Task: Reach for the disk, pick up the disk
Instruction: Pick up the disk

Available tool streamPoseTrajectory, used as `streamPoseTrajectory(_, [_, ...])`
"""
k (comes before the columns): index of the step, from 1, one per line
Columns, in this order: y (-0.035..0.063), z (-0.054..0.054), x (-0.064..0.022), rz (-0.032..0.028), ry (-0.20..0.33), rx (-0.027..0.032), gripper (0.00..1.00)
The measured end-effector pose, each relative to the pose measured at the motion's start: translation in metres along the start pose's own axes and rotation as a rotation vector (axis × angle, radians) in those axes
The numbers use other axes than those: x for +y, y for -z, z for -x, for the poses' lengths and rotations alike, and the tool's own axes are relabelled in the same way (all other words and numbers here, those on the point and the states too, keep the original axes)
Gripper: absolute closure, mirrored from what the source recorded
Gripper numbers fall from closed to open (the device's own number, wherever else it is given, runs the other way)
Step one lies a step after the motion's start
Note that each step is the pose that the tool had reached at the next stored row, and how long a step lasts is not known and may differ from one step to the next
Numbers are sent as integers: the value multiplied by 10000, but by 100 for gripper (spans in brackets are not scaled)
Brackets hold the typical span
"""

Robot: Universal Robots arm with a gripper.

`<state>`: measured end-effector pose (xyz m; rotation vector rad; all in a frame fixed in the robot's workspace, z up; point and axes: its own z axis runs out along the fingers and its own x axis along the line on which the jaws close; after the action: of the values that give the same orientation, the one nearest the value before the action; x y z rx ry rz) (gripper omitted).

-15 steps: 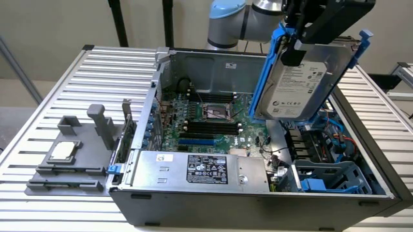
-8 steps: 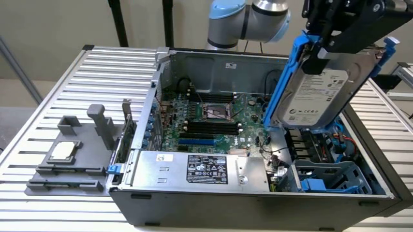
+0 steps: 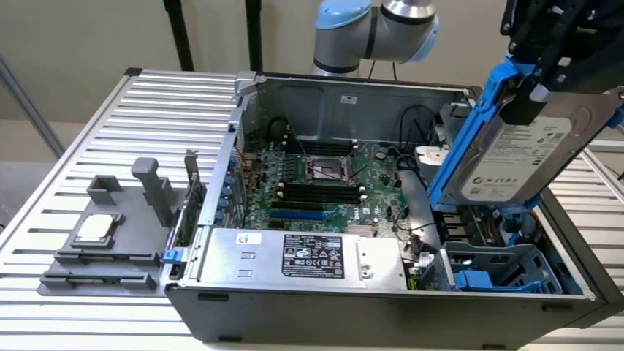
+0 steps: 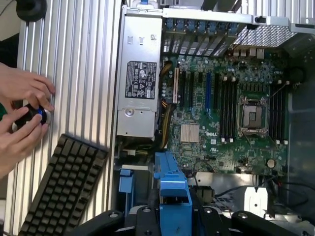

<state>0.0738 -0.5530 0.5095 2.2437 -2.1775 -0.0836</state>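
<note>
Backdrop: plain beige wall (image 3: 78, 36), ribbed metal table (image 3: 156, 110).
Table is silver slatted aluminium profile with grooves running across it. Two dark vertical poles (image 3: 178, 33) stand behind it against the wall; a thinner grey bar leans at the exterior view's left. Floor (image 3: 25, 175) there looks grey-beige. Light is even and diffuse.

The open computer case (image 3: 390, 307) lies on the slatted table (image 3: 156, 117), motherboard (image 3: 322, 183) inside and power supply (image 3: 302, 256) along its near wall. The disk (image 3: 522, 157) hangs tilted in the gripper (image 3: 546, 73), above the drive cage (image 3: 507, 267) at the exterior view's right. A tray (image 3: 102, 252) with a chip (image 3: 98, 228) lies to the case's left; a keyboard (image 4: 61, 189) lies beside the case near a person's hands (image 4: 22, 113).
</note>
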Motion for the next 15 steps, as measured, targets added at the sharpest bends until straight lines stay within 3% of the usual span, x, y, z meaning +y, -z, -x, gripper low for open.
streamPoseTrajectory(7, [19, -124, -264, 9, -1, -2, 67])
streamPoseTrajectory(15, [-31, -328, -364, 9, 0, 0, 67])
